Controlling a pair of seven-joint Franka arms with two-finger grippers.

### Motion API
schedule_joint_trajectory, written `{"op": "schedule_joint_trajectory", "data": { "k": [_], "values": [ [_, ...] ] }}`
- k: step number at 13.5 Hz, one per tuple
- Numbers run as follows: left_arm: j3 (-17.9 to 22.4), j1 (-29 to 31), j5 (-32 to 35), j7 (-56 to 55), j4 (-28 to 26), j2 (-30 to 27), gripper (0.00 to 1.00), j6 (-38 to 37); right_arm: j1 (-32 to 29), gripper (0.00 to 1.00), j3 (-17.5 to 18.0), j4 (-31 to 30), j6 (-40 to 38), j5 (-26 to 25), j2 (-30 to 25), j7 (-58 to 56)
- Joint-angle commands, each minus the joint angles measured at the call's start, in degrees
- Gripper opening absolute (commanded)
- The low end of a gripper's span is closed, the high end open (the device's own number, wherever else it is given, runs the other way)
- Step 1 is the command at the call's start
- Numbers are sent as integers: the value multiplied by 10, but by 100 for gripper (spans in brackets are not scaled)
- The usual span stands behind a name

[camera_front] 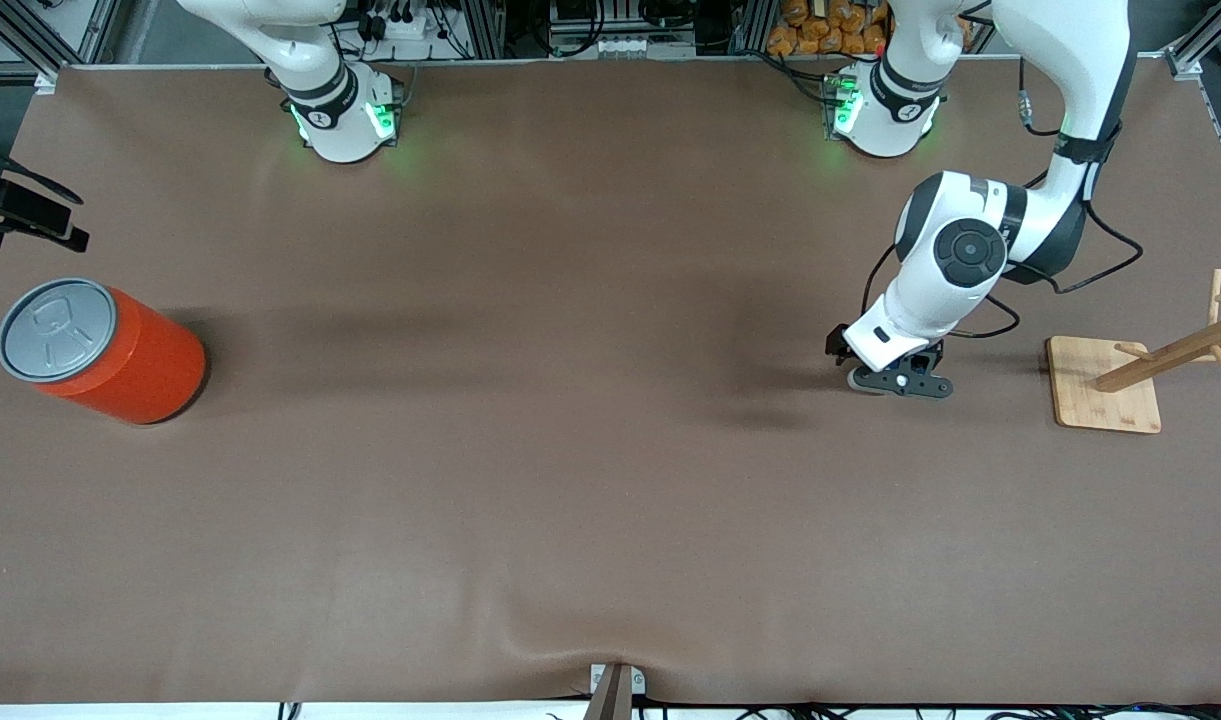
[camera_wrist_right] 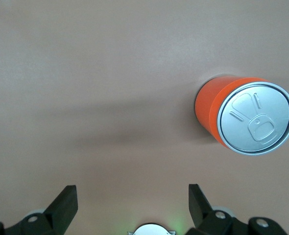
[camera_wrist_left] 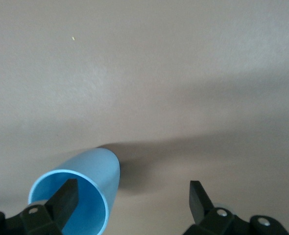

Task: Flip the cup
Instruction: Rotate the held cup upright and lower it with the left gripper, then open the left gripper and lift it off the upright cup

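The light-blue cup [camera_wrist_left: 98,169] shows only in the left wrist view. It stands on the brown table with its open mouth up toward the camera. My left gripper [camera_wrist_left: 132,198] is open right over it: one black finger [camera_wrist_left: 66,198] hangs above the cup's mouth, the other stands well clear of the wall. From the front, the left gripper [camera_front: 895,380] sits low over the table toward the left arm's end and its hand hides the cup. My right gripper [camera_wrist_right: 132,198] waits open and high over the table, holding nothing; its fingers show at the edge of the front view.
A large orange can [camera_front: 100,350] with a grey pull-tab lid stands toward the right arm's end, also below the right wrist as the orange can [camera_wrist_right: 247,115]. A wooden rack on a square base [camera_front: 1105,385] stands close beside the left gripper, toward the left arm's end.
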Motion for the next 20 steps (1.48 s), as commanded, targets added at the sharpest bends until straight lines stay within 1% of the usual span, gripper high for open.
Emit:
{"op": "schedule_joint_trajectory", "data": {
  "k": [1, 5, 7, 8, 9, 10, 12, 13, 14, 16, 18, 20],
  "values": [
    [-3, 10, -3, -6, 57, -11, 100, -72, -9, 100, 7, 8, -3, 8, 1, 9],
    [2, 15, -3, -3, 156, -3, 100, -146, -9, 100, 7, 8, -3, 8, 1, 9],
    [-4, 40, -3, 2, 199, -10, 100, -182, -8, 100, 7, 8, -3, 8, 2, 9],
    [-16, 60, -3, 2, 227, -12, 100, -210, -8, 100, 7, 8, -3, 8, 1, 9],
    [-40, 86, -3, 5, 260, -14, 100, -246, -8, 100, 7, 8, -3, 8, 1, 9],
    [-43, 91, -6, 12, 286, -18, 100, -281, -9, 100, 7, 8, -3, 8, 1, 9],
    [-44, 90, -10, 13, 322, -35, 100, -341, -8, 100, 7, 8, -3, 8, 1, 9],
    [-40, 88, -22, 13, 341, -48, 100, -374, -9, 100, 7, 8, -3, 8, 1, 9],
    [-37, 89, -35, 18, 349, -67, 100, -403, -9, 100, 7, 8, -3, 8, 1, 9],
    [-22, 96, -59, 57, 349, -117, 100, -443, -9, 100, 7, 8, -3, 8, 1, 9],
    [-10, 106, -59, 84, 347, -159, 100, -497, -9, 100, 7, 8, -3, 8, 1, 9],
    [-3, 106, -59, 84, 347, -180, 100, -526, -9, 100, 7, 8, -3, 8, 1, 9]
  ]
}}
